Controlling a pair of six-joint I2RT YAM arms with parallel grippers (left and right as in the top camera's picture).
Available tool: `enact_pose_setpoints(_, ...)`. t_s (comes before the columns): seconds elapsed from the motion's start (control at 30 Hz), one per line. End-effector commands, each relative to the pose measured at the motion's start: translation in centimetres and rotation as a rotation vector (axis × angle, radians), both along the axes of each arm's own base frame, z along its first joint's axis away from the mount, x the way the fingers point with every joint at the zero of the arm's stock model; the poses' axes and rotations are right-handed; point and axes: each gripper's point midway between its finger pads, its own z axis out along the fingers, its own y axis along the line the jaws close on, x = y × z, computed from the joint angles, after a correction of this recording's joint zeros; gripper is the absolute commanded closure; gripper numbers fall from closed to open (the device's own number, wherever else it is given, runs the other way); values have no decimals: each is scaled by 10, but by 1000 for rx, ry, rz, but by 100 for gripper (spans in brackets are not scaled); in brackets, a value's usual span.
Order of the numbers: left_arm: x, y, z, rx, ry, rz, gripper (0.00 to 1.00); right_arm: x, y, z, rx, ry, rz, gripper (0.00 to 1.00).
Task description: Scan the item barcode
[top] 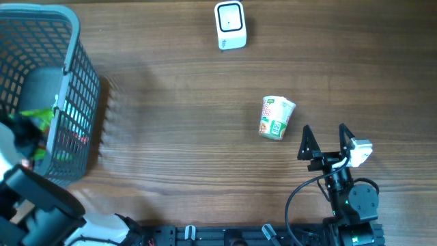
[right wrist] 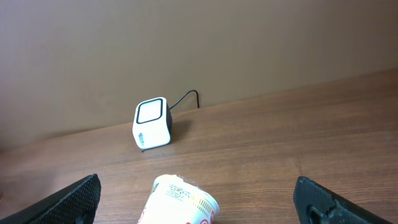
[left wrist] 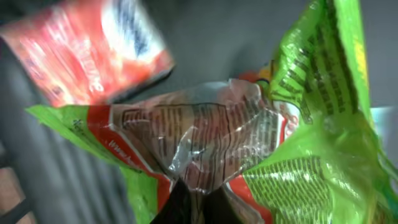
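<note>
White cube scanner [top: 230, 25] on the desk, upper centre of frame. Printed noodle cup [top: 276, 117] lying on its side, right of centre. Crumpled green-and-red snack packet [left wrist: 205, 143] inside grey basket [top: 75, 82], far left.

I seem to be working at a checkout counter set up like a shop till. A wood-grain table [top: 171, 89] carries 1 small white barcode scanner [top: 230, 25], and its dark cable [right wrist: 185, 98] runs back toward a plain tan wall [right wrist: 186, 37]. A grey plastic shopping basket [top: 82, 82] holds packaged groceries: a green snack bag [left wrist: 311, 155] and a red packet [left wrist: 87, 50]. 1 cup of noodles [top: 276, 117] lies on the wood.
</note>
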Motion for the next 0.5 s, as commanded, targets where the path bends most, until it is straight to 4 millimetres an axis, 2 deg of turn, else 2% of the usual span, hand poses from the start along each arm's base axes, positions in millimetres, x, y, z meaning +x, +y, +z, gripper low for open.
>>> enact_pose_setpoints(0.0,23,10,125,209,-254,-34,96,0,0,2,2,-9,3,0)
enact_pose_setpoints(0.03,24,7,144,230,-299,-44,96,0,0,2,2,-9,3,0)
enact_pose_setpoints(0.1,22,1,162,237,-360,-8,96,0,0,2,2,-9,3,0)
enact_pose_setpoints(0.23,33,-19,167,153,-435,-66,96,0,0,2,2,-9,3,0)
enact_pose_setpoints(0.3,41,-29,184,121,-515,-85,96,0,0,2,2,-9,3,0)
enact_pose_setpoints(0.37,42,-36,215,146,-592,-106,96,0,0,2,2,-9,3,0)
enact_pose_setpoints(0.43,40,-50,261,199,-691,-154,96,0,0,2,2,-9,3,1)
enact_pose_setpoints(0.47,36,-63,286,218,-752,-192,96,0,0,2,2,-9,3,0)
